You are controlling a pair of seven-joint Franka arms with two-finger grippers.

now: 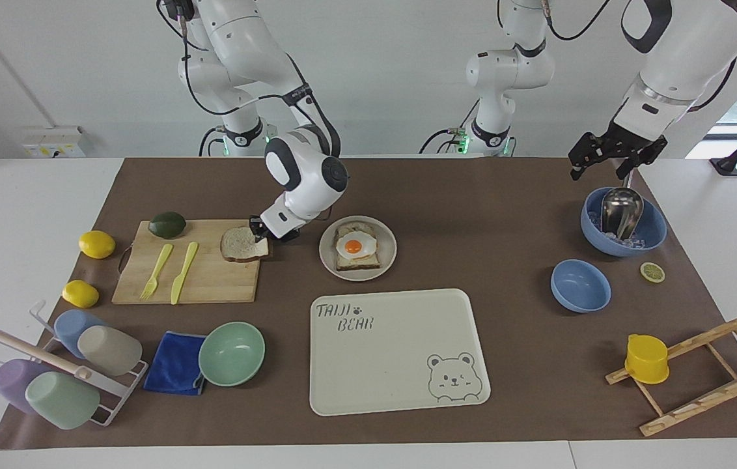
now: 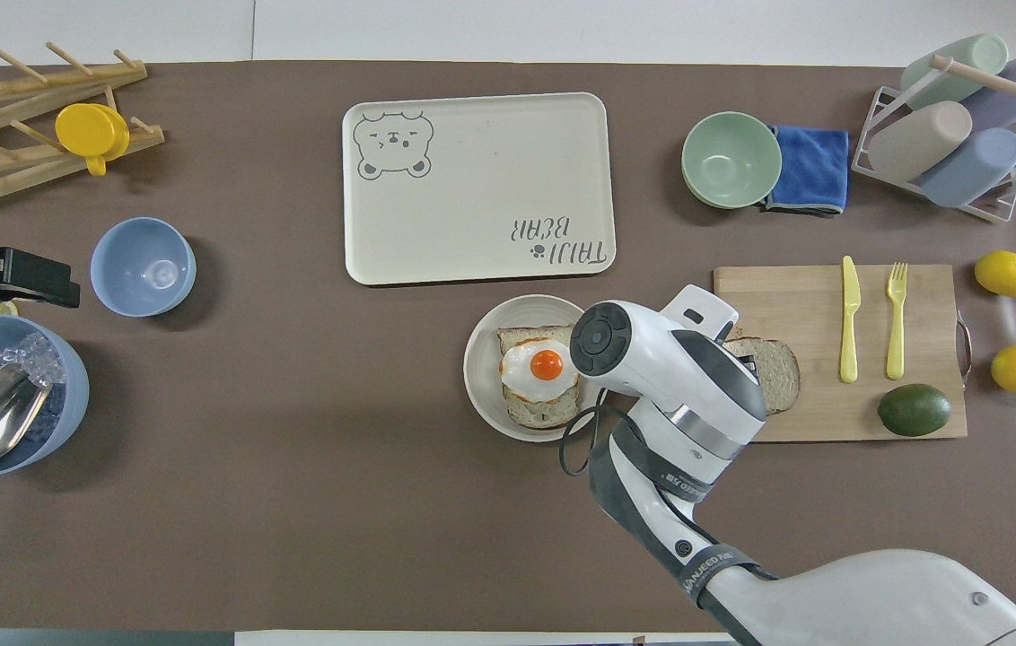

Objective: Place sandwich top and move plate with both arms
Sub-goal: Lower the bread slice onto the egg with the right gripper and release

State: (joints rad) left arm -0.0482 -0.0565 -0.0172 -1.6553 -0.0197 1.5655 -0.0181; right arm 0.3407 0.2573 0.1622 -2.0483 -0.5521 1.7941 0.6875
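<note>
While clamped in the right pincer (image 1: 260, 229), one square, porous, brown-crusted sandwich top (image 1: 243, 244), edge-tilted off the wooden board (image 1: 206, 277).

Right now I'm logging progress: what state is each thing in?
sandwich top: one edge lifted off the cutting board, gripped
right gripper: shut on the sandwich top
left gripper: open, empty, waiting over the ice bowl
plate: on the table, carrying egg toast, not yet topped
bear tray: empty
</note>
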